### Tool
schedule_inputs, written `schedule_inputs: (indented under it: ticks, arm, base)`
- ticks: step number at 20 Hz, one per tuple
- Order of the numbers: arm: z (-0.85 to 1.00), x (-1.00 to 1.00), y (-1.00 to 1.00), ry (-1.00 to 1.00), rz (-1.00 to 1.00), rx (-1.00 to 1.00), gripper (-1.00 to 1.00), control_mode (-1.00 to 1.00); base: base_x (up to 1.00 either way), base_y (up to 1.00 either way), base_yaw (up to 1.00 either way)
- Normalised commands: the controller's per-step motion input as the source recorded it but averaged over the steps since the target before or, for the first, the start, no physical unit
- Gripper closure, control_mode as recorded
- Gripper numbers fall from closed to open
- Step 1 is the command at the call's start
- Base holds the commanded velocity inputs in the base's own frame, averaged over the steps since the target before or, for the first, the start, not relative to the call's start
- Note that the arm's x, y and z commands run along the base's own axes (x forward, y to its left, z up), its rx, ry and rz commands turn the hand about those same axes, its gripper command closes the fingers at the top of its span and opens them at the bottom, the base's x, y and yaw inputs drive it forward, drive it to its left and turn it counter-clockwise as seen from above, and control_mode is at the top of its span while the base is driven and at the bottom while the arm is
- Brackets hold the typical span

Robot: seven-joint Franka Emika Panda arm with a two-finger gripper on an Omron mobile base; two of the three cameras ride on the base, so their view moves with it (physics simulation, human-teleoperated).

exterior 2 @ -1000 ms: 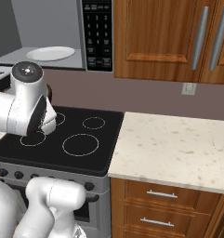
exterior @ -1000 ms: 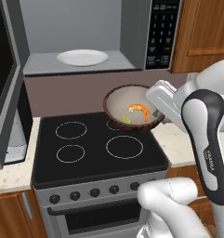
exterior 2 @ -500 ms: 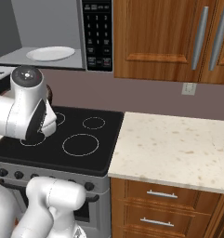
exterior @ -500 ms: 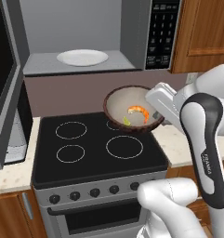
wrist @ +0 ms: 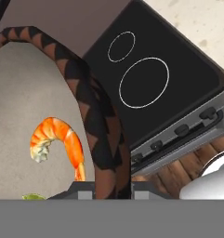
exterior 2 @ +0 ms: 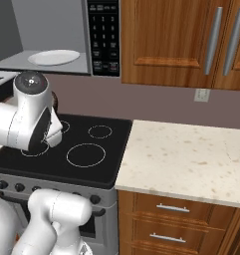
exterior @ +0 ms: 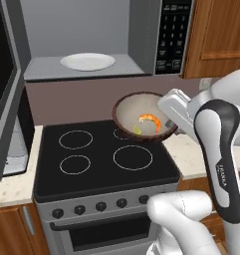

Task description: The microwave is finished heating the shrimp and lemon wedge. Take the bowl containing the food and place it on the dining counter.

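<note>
Bowl (exterior: pixel 134 117) with shrimp (exterior: pixel 150 120) and lemon wedge (exterior: pixel 137 130) inside, rim clamped in tool (exterior: pixel 167 119), above stovetop (exterior: pixel 99 157).

Dark-brown, triangle-patterned bowl (wrist: pixel 92 107), beige inside; orange shrimp (wrist: pixel 57 142); black stovetop (exterior: pixel 101 154).

The bowl (exterior: pixel 141 117), dark brown outside and pale beige inside, is held tilted in the air above the back of the black stovetop, clear of the microwave (exterior: pixel 86 40). The curled orange shrimp (exterior: pixel 150 120) and the small yellow-green lemon wedge (exterior: pixel 137 130) lie inside it. The microwave stands open, its pale interior showing.
</note>
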Motion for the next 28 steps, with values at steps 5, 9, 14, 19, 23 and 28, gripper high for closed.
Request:
schedule_inputs:
  ticks: [5,9,14,19,23,28]
  arm:
    - [0.0,0.0,0.0,0.0,0.0,0.0,1.0,1.0]
    - [0.0,0.0,0.0,0.0,0.0,0.0,1.0,1.0]
    - [0.0,0.0,0.0,0.0,0.0,0.0,1.0,1.0]
    - [0.0,0.0,0.0,0.0,0.0,0.0,1.0,1.0]
    - [0.0,0.0,0.0,0.0,0.0,0.0,1.0,1.0]
    - [0.0,0.0,0.0,0.0,0.0,0.0,1.0,1.0]
  base:
    - [-0.37,-0.65,0.02]
    - [-0.53,-0.46,0.2]
    - [-0.63,-0.12,0.53]
    - [-0.47,0.0,0.69]
    - [-0.42,0.03,0.76]
    - [-0.32,0.07,0.86]
